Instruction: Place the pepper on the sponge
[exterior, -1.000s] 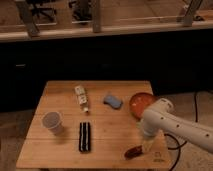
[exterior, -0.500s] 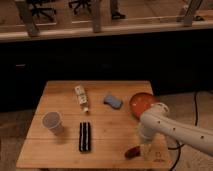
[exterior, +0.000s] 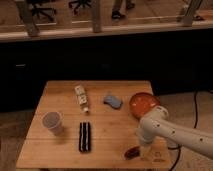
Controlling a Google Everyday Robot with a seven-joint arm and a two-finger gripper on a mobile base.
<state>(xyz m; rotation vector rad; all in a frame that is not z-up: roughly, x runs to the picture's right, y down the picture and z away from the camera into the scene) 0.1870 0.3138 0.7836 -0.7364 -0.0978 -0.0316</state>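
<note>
Pepper [exterior: 131, 152] is noted near the table's [exterior: 50, 155] front right edge, well apart from the sponge [exterior: 113, 101], with the gripper [exterior: 144, 150] positioned just beside it, grip state not discernible; the grasp stage is judged, so a secure hold and carriage to the sponge are called for.

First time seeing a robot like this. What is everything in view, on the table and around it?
table: one, light wood, centre of view
pepper: one, dark red-brown, front right of the table
sponge: one, light blue, back, right of centre
bowl: one, orange-red, back right, beside the sponge
block: one, black and ridged, front centre
cup: one, greyish, left side
bottle: one, pale, lying at the back, left of the sponge
office chairs: two, dark, on the floor beyond the table
arm: one, white, reaching in from the right
gripper: one, pale, at the arm's tip, low over the table beside the pepper
</note>
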